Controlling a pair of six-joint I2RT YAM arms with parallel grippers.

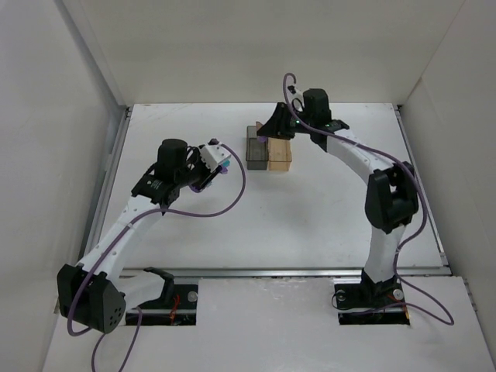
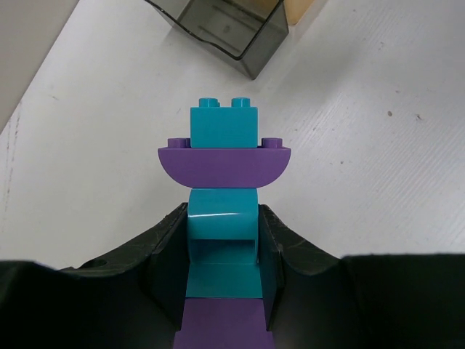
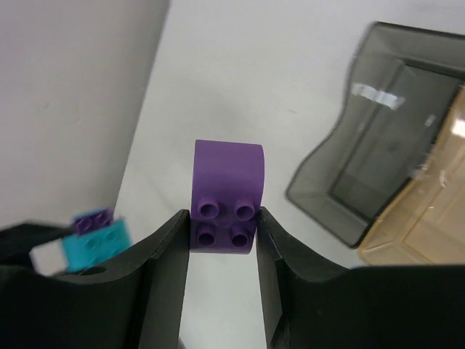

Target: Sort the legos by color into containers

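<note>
My left gripper (image 2: 222, 229) is shut on a joined stack of legos (image 2: 224, 163), alternating teal and purple bricks, held out above the table. In the top view this gripper (image 1: 221, 164) is left of the containers. My right gripper (image 3: 222, 227) is shut on a single purple lego (image 3: 227, 190); in the top view it (image 1: 268, 136) hovers at the far side of the containers. The dark smoky grey container (image 1: 255, 149) and the amber container (image 1: 280, 153) stand side by side, the grey one on the left. Both show in the right wrist view, the grey (image 3: 389, 167) and the amber (image 3: 429, 225).
White walls close in the table on the left, back and right. The left gripper's stack shows blurred at the lower left of the right wrist view (image 3: 98, 236). The grey container (image 2: 225, 29) sits ahead of the left gripper. Purple cables hang along both arms.
</note>
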